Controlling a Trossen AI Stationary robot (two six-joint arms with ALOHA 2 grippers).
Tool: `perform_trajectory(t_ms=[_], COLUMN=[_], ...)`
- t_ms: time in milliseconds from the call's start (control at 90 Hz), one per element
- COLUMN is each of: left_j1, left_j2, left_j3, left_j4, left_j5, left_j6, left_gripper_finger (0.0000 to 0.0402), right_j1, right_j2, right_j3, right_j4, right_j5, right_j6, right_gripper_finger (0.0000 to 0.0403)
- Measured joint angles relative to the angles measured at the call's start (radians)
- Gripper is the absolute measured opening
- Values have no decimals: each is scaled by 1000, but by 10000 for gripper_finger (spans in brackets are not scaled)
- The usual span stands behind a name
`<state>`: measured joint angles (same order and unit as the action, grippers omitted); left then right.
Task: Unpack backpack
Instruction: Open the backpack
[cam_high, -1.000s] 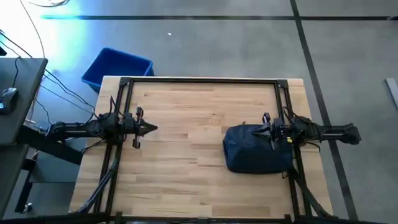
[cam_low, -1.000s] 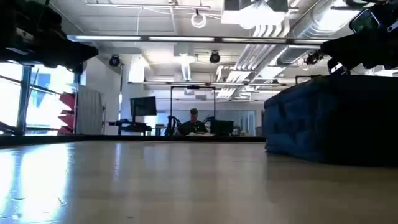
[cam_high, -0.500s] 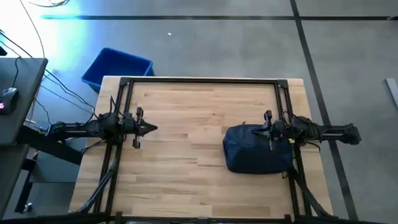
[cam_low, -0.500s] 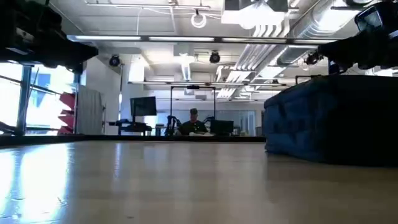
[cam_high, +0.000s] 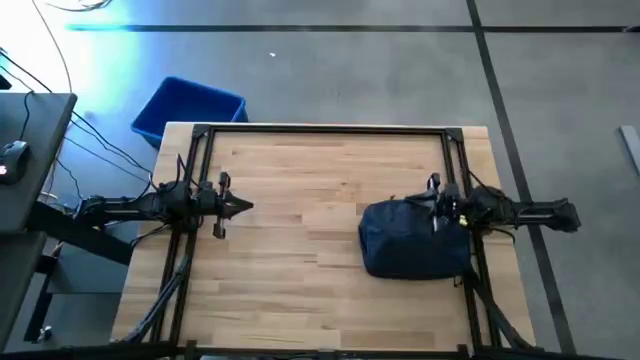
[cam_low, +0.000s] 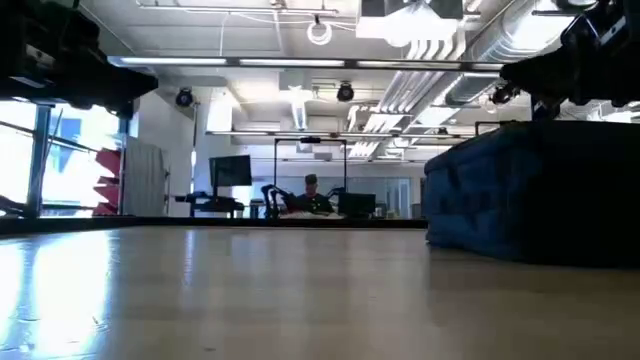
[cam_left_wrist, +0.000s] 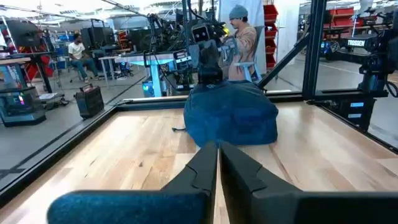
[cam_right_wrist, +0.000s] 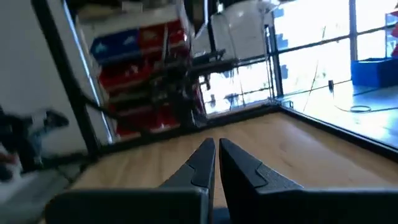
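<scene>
The backpack (cam_high: 413, 238) lies on the tabletop (cam_high: 300, 250) at the right of centre in the high view, a rounded dark navy lump, and it has not shifted over the last second. What has changed is small: the right gripper (cam_high: 432, 212), at the upper right edge of the bag, has shifted a little toward the bag's far edge, its tip now slightly higher in the frame than a second ago. In the low view the same arm shows at the upper right, just above the top of the bag, and its outline has altered between pictures, so it is adjusting its pose there. Its fingers (cam_right_wrist: 205, 163) are together, tips touching, with nothing between them.

The left gripper (cam_high: 243, 207) waits at the left of the frame, well apart from the bag, unmoved, its fingers (cam_left_wrist: 208, 163) also closed and pointed at the bag across the tabletop.

I judge the unpacking has barely begun: the bag looks shut and full, nothing lies outside it, and the right arm seems to be lining up for a first hold, which would require its fingers to part first.
</scene>
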<state>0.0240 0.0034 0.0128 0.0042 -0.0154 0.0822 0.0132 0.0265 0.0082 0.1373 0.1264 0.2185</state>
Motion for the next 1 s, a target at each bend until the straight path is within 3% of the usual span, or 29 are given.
perform_trajectory(t_ms=[433,578,744,878,1000], left_j1=[0,0,0,0,0], left_j2=[0,0,0,0,0], left_j3=[0,0,0,0,0], left_j4=[22,139,208,257,261], left_j5=[0,-4,-92,-176,-178], left_j6=[-6,-150,-219,-204,-220], left_gripper_finger=[0,0,0,0,0], right_j1=[0,0,0,3,29], right_j2=[0,0,2,58,196], right_j3=[0,1,82,226,396], right_j4=[33,61,50,-137,-413], right_j5=[8,51,89,75,11], right_j6=[36,-60,-132,-134,-95], right_gripper_finger=[9,9,27,73,129])
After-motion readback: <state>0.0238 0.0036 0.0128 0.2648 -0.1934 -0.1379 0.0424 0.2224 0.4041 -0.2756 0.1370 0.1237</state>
